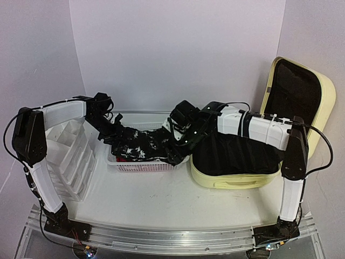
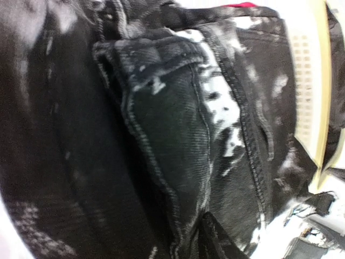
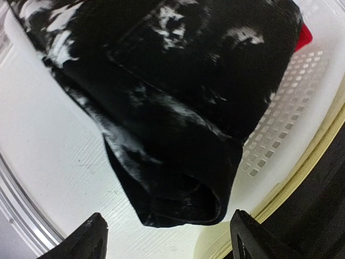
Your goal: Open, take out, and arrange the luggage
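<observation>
The main risk sits at the white mesh basket (image 1: 141,167), where both arms meet over one piece of cloth. Left of the basket stands the white plastic drawer unit (image 1: 70,156), its open compartments showing only white plastic from above. The left gripper (image 1: 119,141) is pressed into the basket's left side, so close to the fabric that its wrist view is filled with denim seams, and its jaws are about half open, but I cannot tell whether they pinch anything; if a fold is caught there, lifting that arm would likely drag the cloth out again. In the basket lies a black bleach-splashed denim garment (image 3: 178,108) over a red item (image 3: 305,35) that peeks out at the near left edge. One hem of the denim hangs over the basket's rim towards the table (image 1: 161,199), so I judge it could slide out under its own weight. At the basket's right side the right gripper (image 3: 167,229) has its fingers spread wide with nothing between them, the hem just beyond. Right of the basket, touching it, lies the luggage (image 1: 237,181), open, its lid (image 1: 326,102) standing up; the lower shell shows black lining (image 1: 232,154), and the right arm across it hides whether anything remains inside and could snag that lining on pulling back.
</observation>
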Tool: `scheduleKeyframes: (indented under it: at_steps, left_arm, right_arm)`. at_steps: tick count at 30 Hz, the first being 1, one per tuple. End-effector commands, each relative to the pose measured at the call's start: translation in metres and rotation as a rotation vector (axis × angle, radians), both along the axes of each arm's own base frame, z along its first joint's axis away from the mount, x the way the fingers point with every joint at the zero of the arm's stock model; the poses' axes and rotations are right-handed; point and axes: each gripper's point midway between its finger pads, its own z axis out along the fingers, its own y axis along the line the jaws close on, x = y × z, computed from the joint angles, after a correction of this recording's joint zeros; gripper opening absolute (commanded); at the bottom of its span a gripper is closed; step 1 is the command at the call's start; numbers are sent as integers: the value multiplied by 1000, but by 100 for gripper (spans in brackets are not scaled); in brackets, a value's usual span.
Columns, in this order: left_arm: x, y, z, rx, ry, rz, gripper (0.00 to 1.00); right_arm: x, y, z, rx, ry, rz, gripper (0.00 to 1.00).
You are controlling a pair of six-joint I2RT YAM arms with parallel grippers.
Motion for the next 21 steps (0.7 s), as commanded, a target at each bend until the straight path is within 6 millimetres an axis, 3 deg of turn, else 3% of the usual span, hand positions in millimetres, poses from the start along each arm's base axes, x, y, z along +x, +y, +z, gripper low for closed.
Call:
scheduleKeyframes:
  at_steps: [1,4,8,13,17,21]
  left_arm:
    - [6,26,36,96,-120,51,52]
    - [-1,41,63,153,-183,79,59]
    - [-17,40,90,145,-230,74,56]
    - [-46,-12,99,35,-204,-65,28]
    - [-56,-48,71,32,-123,-163,17]
    - [-52,-49,31,75,-67,-158,11]
  right_arm:
    - [-1,12,22,142,62,-54,75]
    - [6,17,22,172,97,-83,68]
    - [15,18,21,195,128,-128,57]
    - [16,33,15,219,179,-122,50]
    - [28,31,2,187,159,-156,46]
    - [47,26,-18,134,123,-212,35]
